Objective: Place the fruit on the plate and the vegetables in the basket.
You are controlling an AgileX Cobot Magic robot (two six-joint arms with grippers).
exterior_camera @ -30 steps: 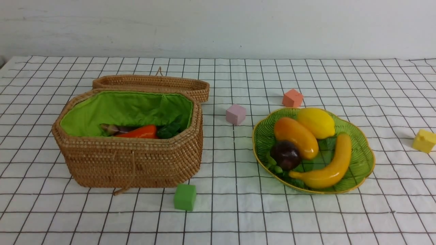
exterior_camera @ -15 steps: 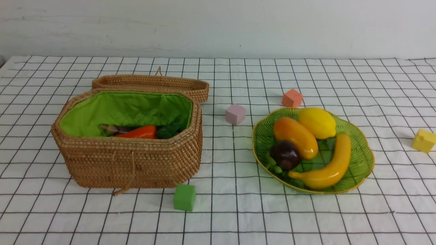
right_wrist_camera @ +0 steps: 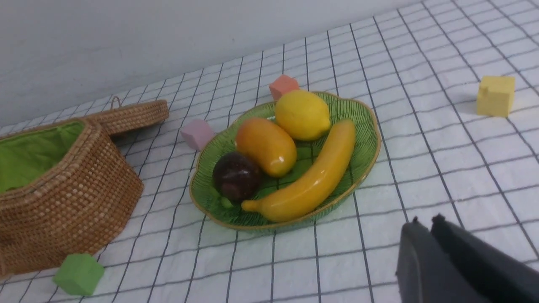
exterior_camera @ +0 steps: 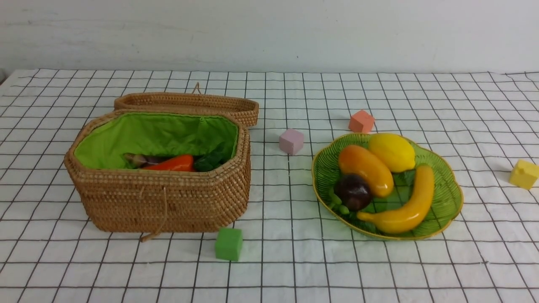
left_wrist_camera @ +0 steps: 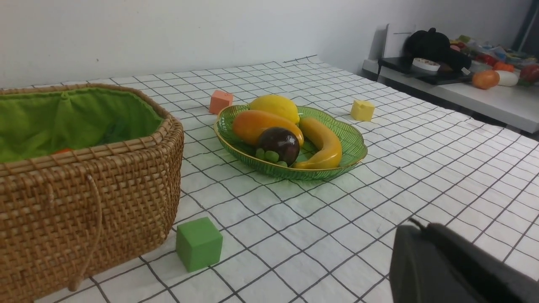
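Observation:
The green glass plate sits right of centre and holds the banana, lemon, mango and mangosteen. The woven basket stands at the left, lid laid open behind it. Inside lie an orange-red carrot-like piece with dark green leaves and a purple eggplant. Neither arm shows in the front view. My left gripper is shut and empty, raised and well short of the plate. My right gripper is shut and empty, raised and well short of the plate.
Small cubes lie on the checked cloth: green in front of the basket, pink between basket and plate, orange behind the plate, yellow at the far right. A side shelf with clutter stands beyond the table.

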